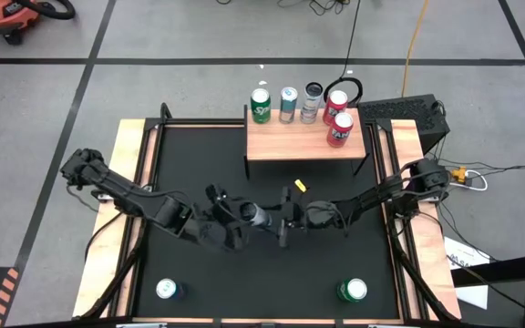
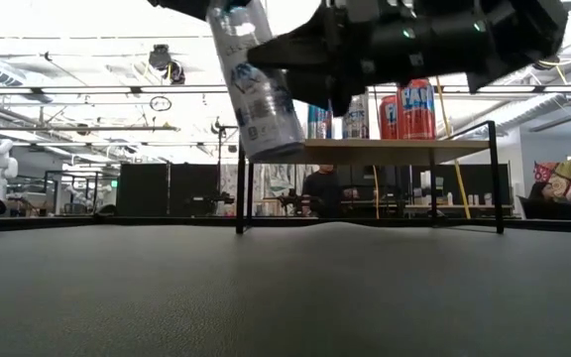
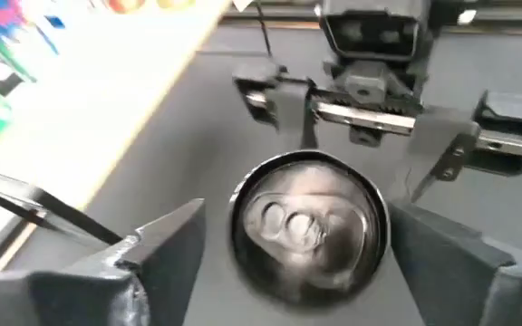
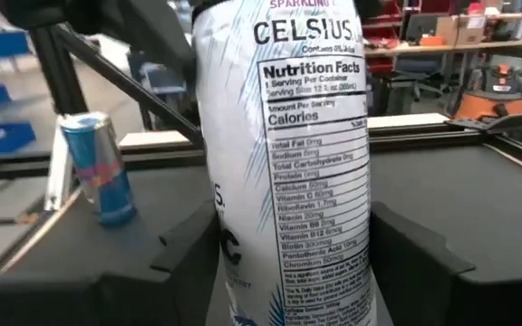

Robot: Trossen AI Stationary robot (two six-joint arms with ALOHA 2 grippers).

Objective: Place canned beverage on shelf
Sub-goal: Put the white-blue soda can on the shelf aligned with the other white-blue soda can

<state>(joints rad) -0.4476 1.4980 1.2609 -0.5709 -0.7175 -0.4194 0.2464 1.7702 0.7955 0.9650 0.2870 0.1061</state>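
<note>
White and silver, the slim Celsius can (image 4: 284, 154) hangs tilted above the black table (image 1: 190, 164) at frame centre in the high view, its printed aluminium wall between the fingers of both tools. The left tool (image 3: 306, 249) has its jaws spread to can width at the pull-tab top; the right tool (image 4: 320, 263) flanks the nutrition label likewise. Whether either presses the metal cannot be told. The light-wood shelf (image 1: 299, 141), upper centre, carries five upright cans, four along its far edge and a red one in front of them.
</note>
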